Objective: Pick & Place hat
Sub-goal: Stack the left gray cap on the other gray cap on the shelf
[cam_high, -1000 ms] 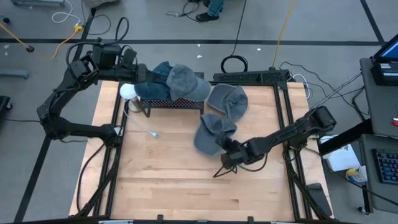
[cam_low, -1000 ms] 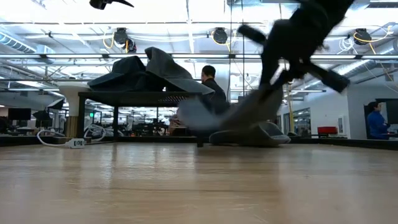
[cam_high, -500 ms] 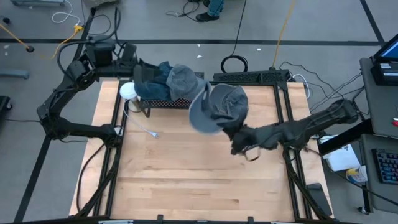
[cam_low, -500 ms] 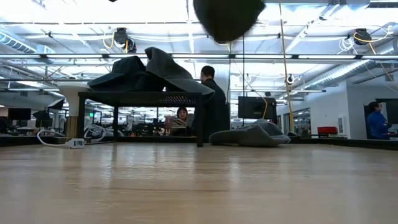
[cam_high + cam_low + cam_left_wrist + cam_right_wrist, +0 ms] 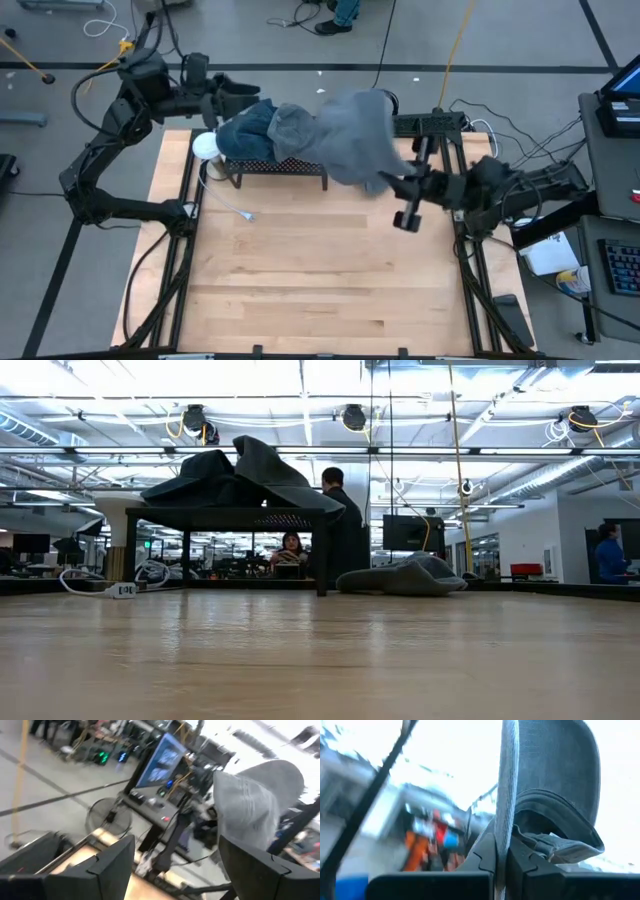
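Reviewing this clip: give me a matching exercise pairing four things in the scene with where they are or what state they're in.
Things:
1. left gripper
2. right gripper
3. lifted grey hat
4. black rack

States:
A. carries piled hats at the table's far edge
B. open, holding nothing, near the rack's far left
C. in the air, hanging from closed jaws
D. shut on a hat's edge

Pairs: 1-B, 2-D, 3-C, 4-A
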